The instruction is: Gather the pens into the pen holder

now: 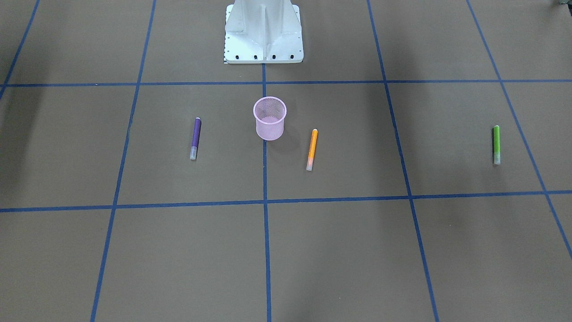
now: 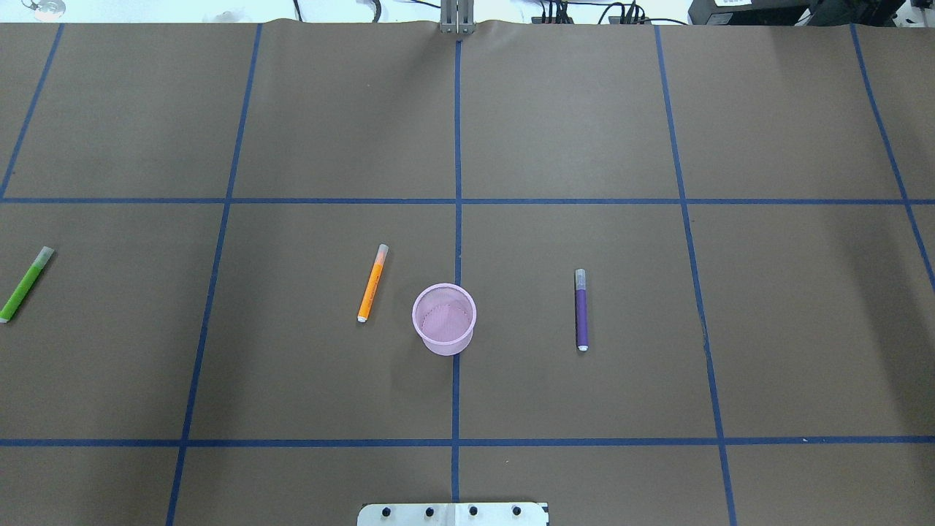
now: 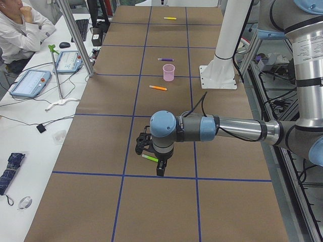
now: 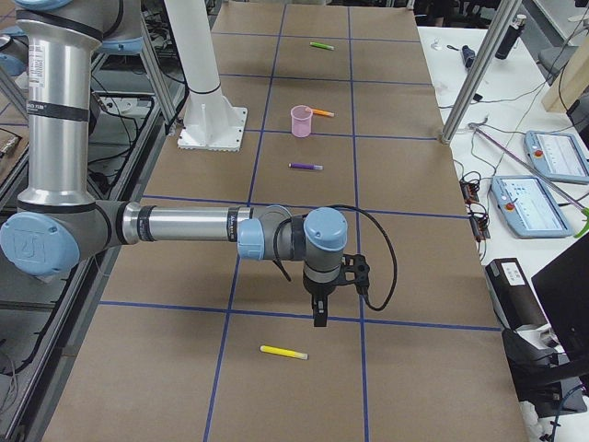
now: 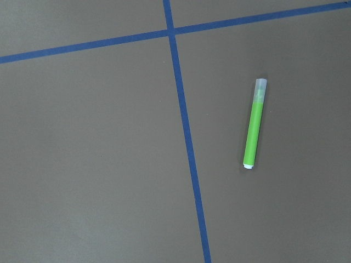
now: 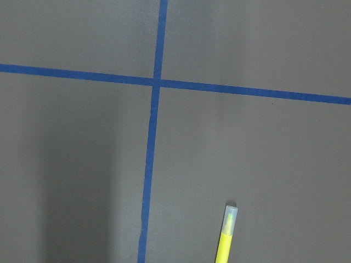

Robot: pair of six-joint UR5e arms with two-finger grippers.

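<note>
Left gripper (image 3: 150, 160): seen only from the table's end; cannot tell how its jaws stand. It hangs above the table (image 2: 329, 124), fingers pointing down. The green pen (image 5: 253, 125) lies flat below it, not held. In the left wrist view the pen sits right of centre, just right of a blue tape line (image 5: 186, 142), with its whitish cap end pointing away.

Right gripper (image 4: 319, 311): also seen only from a side view; jaw state cannot be told. It hangs over a tape crossing. The yellow pen (image 4: 283, 352) lies flat on the table near it, apart from the fingers. The right wrist view catches only the pen's cap end at the bottom edge.

Further out, between the two grippers, the pen holder (image 2: 416, 315) stands upright on the centre tape line, with nothing in it. The orange pen (image 2: 372, 283) lies just beside it toward the left gripper. The purple pen (image 2: 581, 310) lies a little farther off toward the right gripper. Neither pen touches the holder.
</note>
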